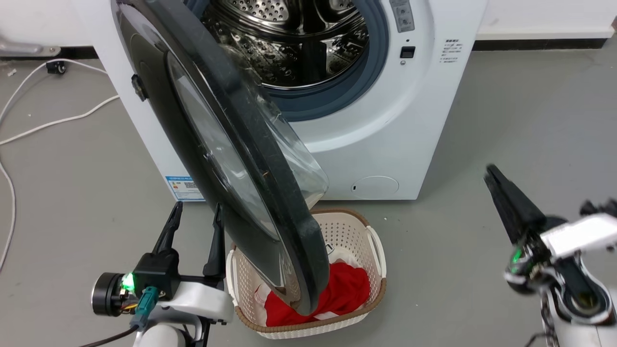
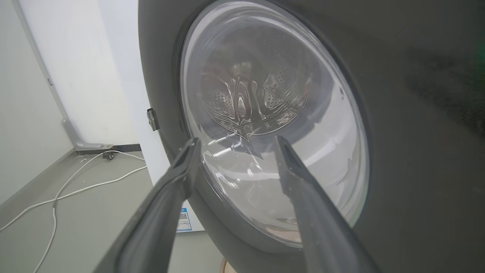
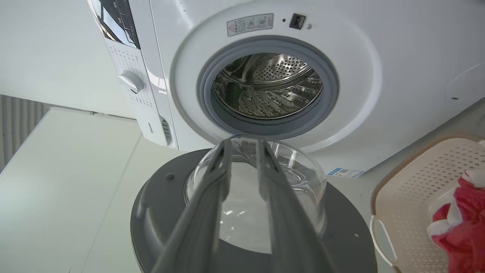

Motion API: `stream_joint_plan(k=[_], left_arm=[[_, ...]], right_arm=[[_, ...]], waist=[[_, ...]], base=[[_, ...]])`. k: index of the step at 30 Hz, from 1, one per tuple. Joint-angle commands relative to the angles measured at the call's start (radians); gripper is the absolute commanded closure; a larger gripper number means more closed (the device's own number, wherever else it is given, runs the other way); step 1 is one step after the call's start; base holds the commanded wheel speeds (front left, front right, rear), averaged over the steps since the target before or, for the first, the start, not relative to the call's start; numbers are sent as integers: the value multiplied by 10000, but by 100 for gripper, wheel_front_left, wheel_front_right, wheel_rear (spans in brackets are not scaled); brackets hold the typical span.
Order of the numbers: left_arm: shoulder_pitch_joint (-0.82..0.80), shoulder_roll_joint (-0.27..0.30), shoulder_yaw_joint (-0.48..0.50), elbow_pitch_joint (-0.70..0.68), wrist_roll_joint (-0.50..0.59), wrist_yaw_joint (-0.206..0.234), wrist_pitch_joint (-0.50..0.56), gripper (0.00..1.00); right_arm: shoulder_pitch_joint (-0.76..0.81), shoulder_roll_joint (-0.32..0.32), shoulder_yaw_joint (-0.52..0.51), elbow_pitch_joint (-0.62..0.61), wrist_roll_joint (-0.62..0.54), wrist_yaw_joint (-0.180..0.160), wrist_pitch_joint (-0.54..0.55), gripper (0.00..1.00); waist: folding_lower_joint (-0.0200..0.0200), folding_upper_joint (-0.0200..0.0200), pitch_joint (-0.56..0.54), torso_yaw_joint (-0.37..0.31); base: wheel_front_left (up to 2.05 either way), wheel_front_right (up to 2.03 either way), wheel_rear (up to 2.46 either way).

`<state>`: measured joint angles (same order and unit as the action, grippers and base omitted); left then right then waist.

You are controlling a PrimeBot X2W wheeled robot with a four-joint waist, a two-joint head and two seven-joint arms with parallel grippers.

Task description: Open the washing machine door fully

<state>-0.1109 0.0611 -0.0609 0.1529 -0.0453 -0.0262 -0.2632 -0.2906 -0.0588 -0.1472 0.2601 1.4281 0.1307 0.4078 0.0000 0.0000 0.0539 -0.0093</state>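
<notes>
The washing machine (image 1: 409,120) is a white front-loader whose steel drum mouth lies uncovered. The washing machine door (image 1: 217,144), black-rimmed with a clear glass bowl, stands swung out towards me, its edge over the basket. My left gripper (image 1: 196,216) is open just left of the door's outer face. In the left wrist view the left gripper (image 2: 235,142) points at the door (image 2: 416,151) at close range; whether it touches I cannot tell. My right gripper (image 1: 491,173) hangs far right, apart from the door. The right gripper (image 3: 243,146) shows a narrow gap holding nothing, with the door (image 3: 159,212) beyond.
A cream perforated basket (image 1: 347,231) with red cloth (image 1: 347,289) sits on the floor under the door's lower edge; the basket (image 3: 428,170) is at the right of the right wrist view. White cables (image 1: 48,123) trail over the grey floor at left.
</notes>
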Motion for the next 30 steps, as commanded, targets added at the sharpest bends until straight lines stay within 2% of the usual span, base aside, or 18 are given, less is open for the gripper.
stream_joint_plan(k=[1, 7, 13, 17, 20, 24, 28, 30], left_arm=[[94, 44, 30, 32, -1, -8, -23, 0], [245, 69, 152, 107, -21, -39, -23, 0], [287, 88, 252, 153, -23, -38, -23, 0], [320, 101, 302, 152, -8, -46, -23, 0], [353, 93, 312, 136, 7, -44, -23, 0], [352, 77, 328, 84, -8, -38, -23, 0], [261, 60, 335, 64, -36, -45, -23, 0], [191, 53, 329, 62, -25, -43, -23, 0]], right_arm=[[284, 58, -53, -121, 58, 0, -173, 0], [1883, 97, -215, -639, 144, 0, -1732, 0], [2842, 89, -38, -850, -1717, 0, -4117, 0], [3072, 87, -161, -1141, -3796, 0, -5445, 0], [3118, 19, -308, -1541, -5791, 0, -6093, 0], [3060, -33, -459, -2473, -8920, -1, -6419, 0], [3166, -27, -177, -3578, -12047, -1, -6511, 0], [3280, 10, 56, -3990, -13086, -1, -6488, 0]], waist=[[0, 0, -51, -55], [0, 0, -187, -158], [0, 0, -301, -257], [0, 0, -357, -313], [0, 0, -382, -333], [0, 0, -373, -327], [0, 0, -313, -289], [0, 0, -279, -261]], base=[[0, 0, 0], [0, 0, 0], [0, 0, 0], [0, 0, 0], [0, 0, 0], [0, 0, 0], [0, 0, 0], [0, 0, 0]])
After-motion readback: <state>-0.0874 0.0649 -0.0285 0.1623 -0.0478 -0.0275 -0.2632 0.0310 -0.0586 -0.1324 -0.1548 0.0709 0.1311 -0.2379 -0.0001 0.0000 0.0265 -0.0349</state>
